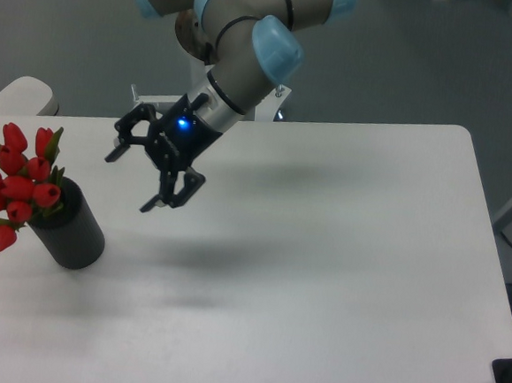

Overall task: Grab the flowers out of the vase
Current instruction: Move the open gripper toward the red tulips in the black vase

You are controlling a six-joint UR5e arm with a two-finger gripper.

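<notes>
The jaws are spread wide, nothing between them, one finger [118, 144] reaching down-left and the other pointing down toward the table. The gripper [133, 180] hangs in the air above the table [340, 251], tilted over so its open mouth faces the vase. It is to the right of the vase and a little higher in the picture, near it, with clear white tabletop showing between the two. No contact with anything.

A small blue light [182, 123] glows on the gripper body, just behind the fingers. Behind that, the grey wrist slants up and to the right into a pale blue joint cap [276, 49], and the rest of the arm [243, 13] climbs out of the top of the picture. A soft shadow lies on the table below and to the right of the gripper.

Now the vase [71, 228]: a dark grey cylinder standing on the table, close to its left edge. The flowers [17, 186] sit in its top, red tulip buds bunched together and leaning out to the left of the vase, green leaves and stems poking toward the picture's left edge. They are in the vase, untouched by the gripper.

Past the table's far edge from the vase, a white mount with metal brackets [143, 105] stands under the arm.
</notes>
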